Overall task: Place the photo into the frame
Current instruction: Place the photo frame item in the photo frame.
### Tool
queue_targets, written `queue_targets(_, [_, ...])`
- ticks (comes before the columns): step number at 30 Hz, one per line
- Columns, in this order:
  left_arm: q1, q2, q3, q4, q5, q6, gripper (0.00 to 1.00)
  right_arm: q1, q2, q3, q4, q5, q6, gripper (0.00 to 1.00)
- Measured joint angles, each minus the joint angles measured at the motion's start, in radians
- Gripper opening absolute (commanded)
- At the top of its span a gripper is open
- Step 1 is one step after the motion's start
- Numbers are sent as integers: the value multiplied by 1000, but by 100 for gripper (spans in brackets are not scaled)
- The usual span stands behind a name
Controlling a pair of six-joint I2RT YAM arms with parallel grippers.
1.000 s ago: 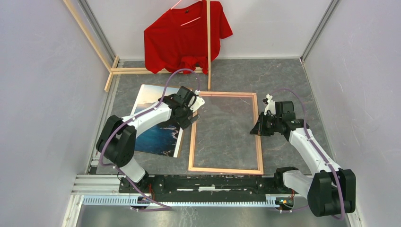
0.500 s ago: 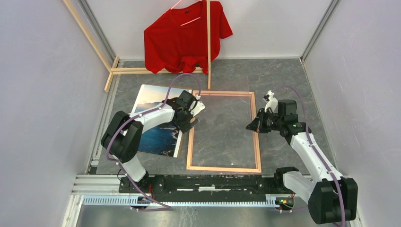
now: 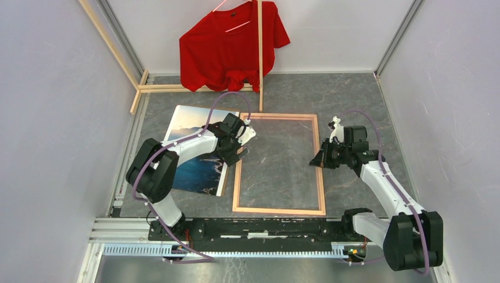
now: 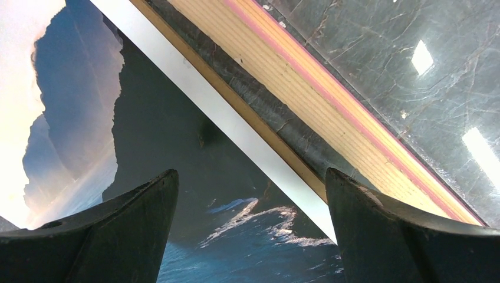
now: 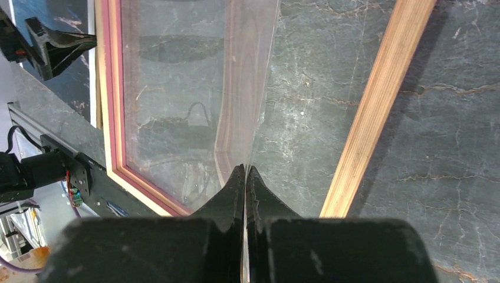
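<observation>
Right claw (image 5: 244, 171) dipped, pinching clear sheet (image 5: 194, 88); left claw (image 4: 250, 177) wide, hiding photo (image 3: 186, 127) edge beside frame (image 3: 277, 210).

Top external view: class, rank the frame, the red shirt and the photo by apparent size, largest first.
1. the frame
2. the red shirt
3. the photo
Shirt over photo is unsure: the left arm covers part of the photo.

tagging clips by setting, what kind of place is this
Probably a robotics lab test cell: plain white walls box in a grey tabletop, and two robot arms are bolted to a metal rail at its near edge.
</observation>
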Motion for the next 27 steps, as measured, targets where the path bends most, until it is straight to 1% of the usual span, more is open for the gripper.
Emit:
queue_targets(11, [5, 0, 0, 8, 17, -20, 100, -1, 23, 0, -20, 64, -11, 0])
queue_targets(17, [46, -10, 0, 6, 51, -25, 100, -1, 37, 0, -23, 92, -21, 0])
queue_targets(22, [80, -15, 0, 7, 62, -31, 99, -1, 55, 0, -14, 88, -21, 0])
queue_targets(27, [82, -14, 0, 15, 76, -47, 98, -1, 68, 0, -6, 53, -24, 0])
